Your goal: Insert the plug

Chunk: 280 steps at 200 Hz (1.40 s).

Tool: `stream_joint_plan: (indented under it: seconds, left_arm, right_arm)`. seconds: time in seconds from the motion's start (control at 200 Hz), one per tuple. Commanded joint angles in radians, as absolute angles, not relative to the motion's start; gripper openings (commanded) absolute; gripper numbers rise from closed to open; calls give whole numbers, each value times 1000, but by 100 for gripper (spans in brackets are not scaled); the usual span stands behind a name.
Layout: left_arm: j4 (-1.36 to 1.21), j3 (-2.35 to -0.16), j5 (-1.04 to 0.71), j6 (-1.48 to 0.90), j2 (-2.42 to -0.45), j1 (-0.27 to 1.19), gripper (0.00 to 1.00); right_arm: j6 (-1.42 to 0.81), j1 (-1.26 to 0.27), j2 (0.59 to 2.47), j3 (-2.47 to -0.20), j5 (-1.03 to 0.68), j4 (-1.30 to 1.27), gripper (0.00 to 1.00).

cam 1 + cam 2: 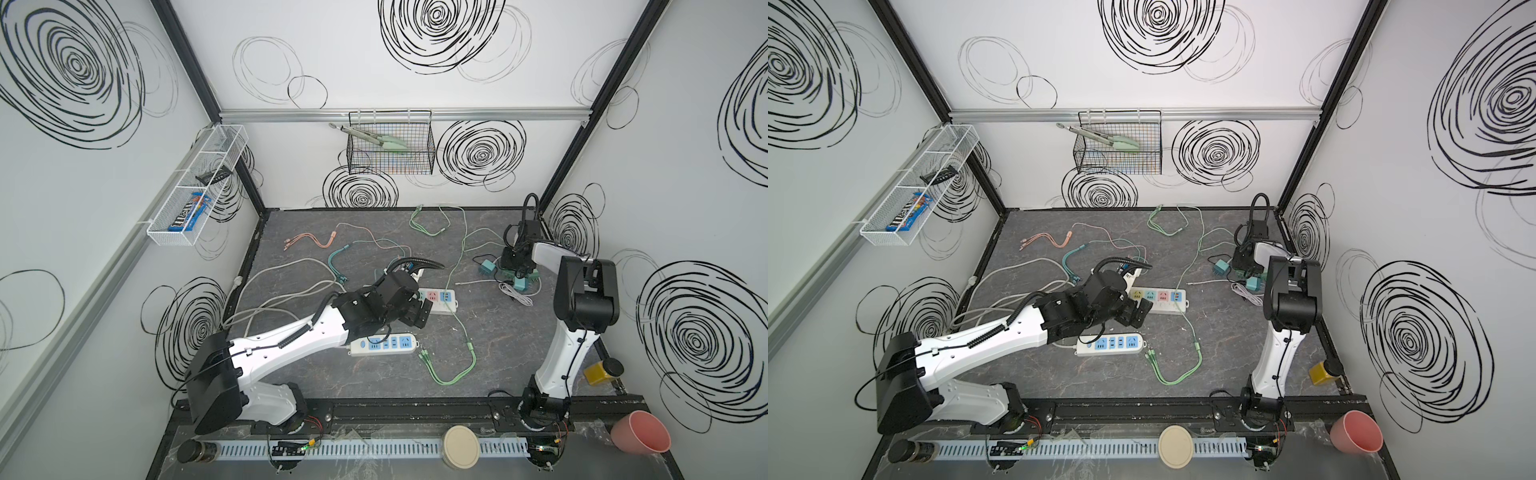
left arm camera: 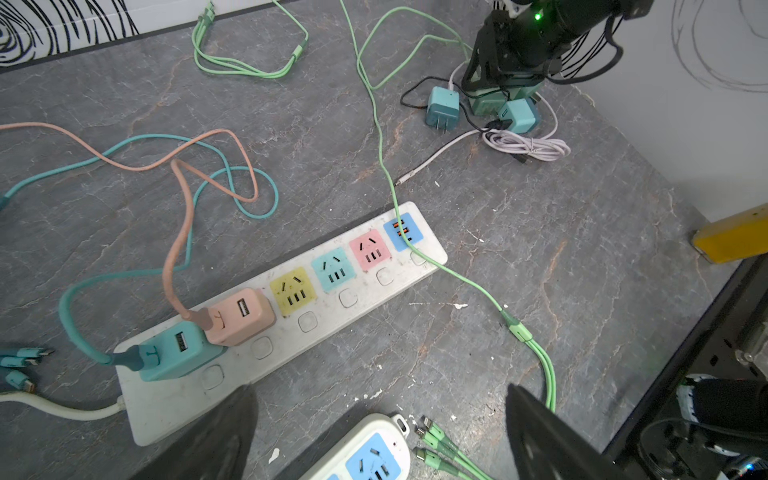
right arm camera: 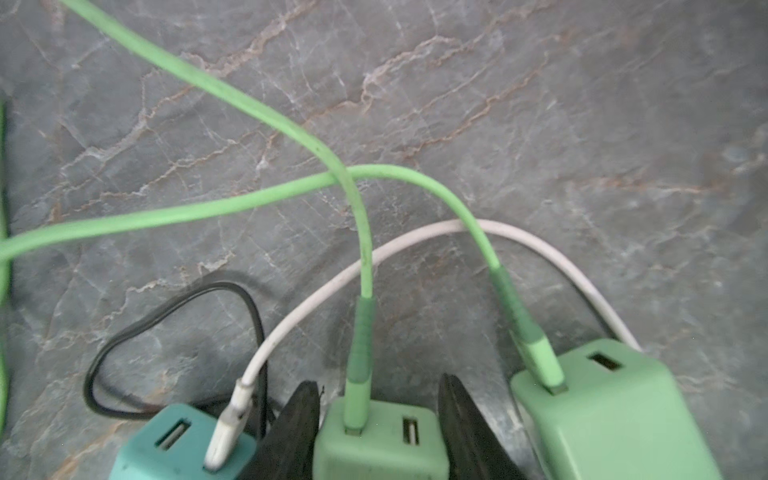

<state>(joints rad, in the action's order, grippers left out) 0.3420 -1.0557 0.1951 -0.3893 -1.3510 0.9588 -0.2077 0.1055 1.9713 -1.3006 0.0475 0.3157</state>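
Lying between swirl-patterned walls (image 1: pixel 353 54), grey marbled tabletop (image 1: pixel 519 357); left fingers (image 2: pixel 216 436) spread empty; right fingers (image 3: pixel 291 436) pinch green charger (image 3: pixel 380 451).

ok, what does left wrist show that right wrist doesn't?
Left wrist only: the power strip with teal adapter and pink adapter plugged in, three coloured sockets free; the left gripper open. Right wrist only: right fingers against both sides of the green adapter, green cable seated in its USB port. Both: the right gripper, adapter cluster, grey tabletop.
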Motion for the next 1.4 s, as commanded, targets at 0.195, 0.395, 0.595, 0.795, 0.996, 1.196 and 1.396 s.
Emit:
stream_joint_plan:
  seconds: [0.195, 0.395, 0.595, 0.795, 0.996, 1.196, 1.396]
  left_arm:
    - [312, -1035, 203, -390, -1318, 943, 96]
    - [281, -1031, 185, -389, -1316, 935, 96]
    - [240, -1012, 163, -382, -1298, 925, 96]
    - [224, -993, 145, -378, -1282, 909, 96]
    - [224, -996, 147, -383, -1292, 902, 96]
    - [231, -994, 149, -388, -1292, 903, 96]
    - [229, -997, 142, -385, -1304, 896, 96]
  right_arm:
    - [-150, 46, 1687, -1117, 163, 10, 19]
    - [-61, -9, 1498, -968, 107, -182, 19]
    - [-79, -51, 1425, -937, 8, -166, 18]
    - [-178, -55, 1430, -932, 46, -121, 20]
    - [-252, 46, 1557, -1009, 7, -6, 34]
    - [-248, 125, 1750, -1191, -60, 207, 28]
    - [-241, 104, 1737, -1158, -99, 182, 24]
